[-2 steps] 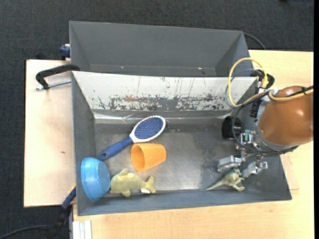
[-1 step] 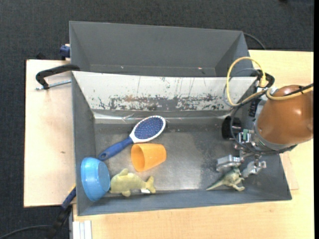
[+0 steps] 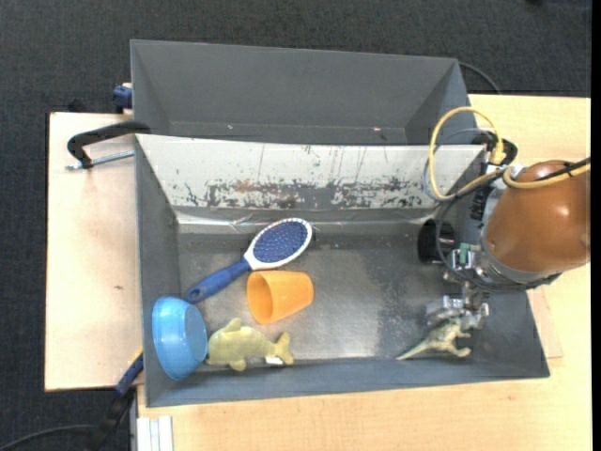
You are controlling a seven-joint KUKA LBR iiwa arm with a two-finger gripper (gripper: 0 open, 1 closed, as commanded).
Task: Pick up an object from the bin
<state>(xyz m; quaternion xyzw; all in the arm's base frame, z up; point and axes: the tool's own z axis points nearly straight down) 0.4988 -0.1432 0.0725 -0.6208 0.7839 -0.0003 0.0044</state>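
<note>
dinosaur toy [image 3: 439, 344], one, beneath gripper [image 3: 462, 310]

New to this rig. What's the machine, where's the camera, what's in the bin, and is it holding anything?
A single camera looks down on a grey metal bin from above and a little to one side. The orange-covered shape at the right is a robot arm. Its gripper sits low in the bin's near right corner, right above a small tan dinosaur figure. I can't tell whether it grips the figure. On the left lie a blue hairbrush, an orange cup on its side, a blue bowl and a yellowish plush fish.
</note>
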